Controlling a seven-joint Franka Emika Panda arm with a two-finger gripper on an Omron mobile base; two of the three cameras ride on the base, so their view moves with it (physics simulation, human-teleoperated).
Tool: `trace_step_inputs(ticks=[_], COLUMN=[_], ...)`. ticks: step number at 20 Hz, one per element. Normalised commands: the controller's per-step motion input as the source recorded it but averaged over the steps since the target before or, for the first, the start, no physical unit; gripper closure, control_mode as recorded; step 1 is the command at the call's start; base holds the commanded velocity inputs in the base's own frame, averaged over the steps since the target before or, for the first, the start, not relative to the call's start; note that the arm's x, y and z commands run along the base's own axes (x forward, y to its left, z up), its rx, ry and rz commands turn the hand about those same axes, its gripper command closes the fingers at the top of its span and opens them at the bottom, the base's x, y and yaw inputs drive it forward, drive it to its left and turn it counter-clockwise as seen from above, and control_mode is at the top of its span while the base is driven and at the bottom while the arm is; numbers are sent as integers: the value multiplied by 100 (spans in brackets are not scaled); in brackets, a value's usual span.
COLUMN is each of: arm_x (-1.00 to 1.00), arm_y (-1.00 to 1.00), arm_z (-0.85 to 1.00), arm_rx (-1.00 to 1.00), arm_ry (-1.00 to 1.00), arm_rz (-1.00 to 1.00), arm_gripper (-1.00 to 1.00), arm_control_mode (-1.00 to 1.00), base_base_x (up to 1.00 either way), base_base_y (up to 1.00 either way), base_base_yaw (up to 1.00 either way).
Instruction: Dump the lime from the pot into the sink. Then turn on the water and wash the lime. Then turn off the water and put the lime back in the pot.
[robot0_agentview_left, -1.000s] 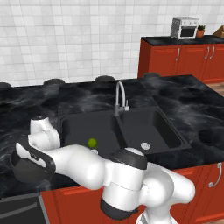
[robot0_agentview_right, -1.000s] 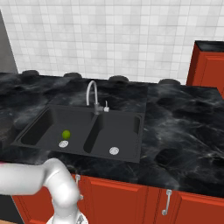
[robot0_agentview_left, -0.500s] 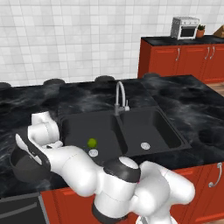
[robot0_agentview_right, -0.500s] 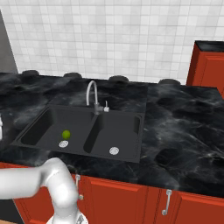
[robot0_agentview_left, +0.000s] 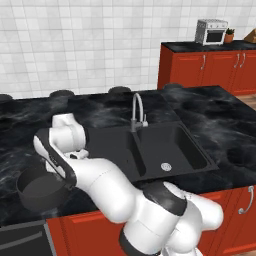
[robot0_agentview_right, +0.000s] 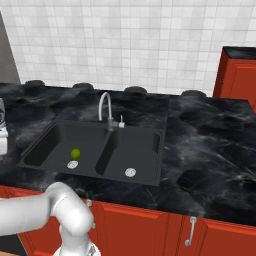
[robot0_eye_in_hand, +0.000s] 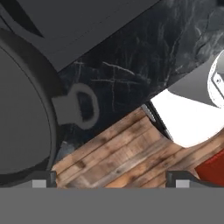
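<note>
The dark grey pot (robot0_agentview_left: 39, 189) stands upright on the black counter left of the sink, and I see nothing in it. Its wall and one side handle (robot0_eye_in_hand: 81, 107) lie at the left of the hand view. My gripper (robot0_eye_in_hand: 111, 180) hovers open above the counter edge just beside that handle, with nothing between the fingertips (robot0_eye_in_hand: 43, 179). The lime (robot0_agentview_right: 75, 153) rests in the left basin of the black sink (robot0_agentview_right: 150, 137), right by the silver drain (robot0_agentview_right: 72, 164). In the left base view my arm covers that basin. The faucet (robot0_agentview_right: 105, 107) gives no water.
The faucet (robot0_agentview_left: 136, 107) stands behind the divider, and the right basin holds just its drain (robot0_agentview_left: 166, 166). Round dark stools stand behind the counter. Red cabinets (robot0_agentview_left: 200, 67) stand at the right, with a toaster oven (robot0_agentview_left: 212, 31) on top. Wooden floor (robot0_eye_in_hand: 127, 162) shows below the counter edge.
My hand has risen and shifted a little toward the sink, away from the pot. The arm now covers the lime in the left base view. The pot has shifted slightly toward the sink; the lime stays put.
</note>
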Motion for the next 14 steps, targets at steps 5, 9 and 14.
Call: trace_step_inputs(ticks=[5, 9, 14], arm_x=[3, 2, -8], arm_y=[-30, -40, -65], arm_z=[70, 66, 67], arm_rx=[24, 18, 1], arm_ry=[-7, -14, -24], arm_rz=[7, 9, 11], arm_gripper=[-100, -100, -100], arm_control_mode=[-100, -100, -100], base_base_x=[0, 0, 0], base_base_y=[0, 0, 0], base_base_yaw=[0, 0, 0])
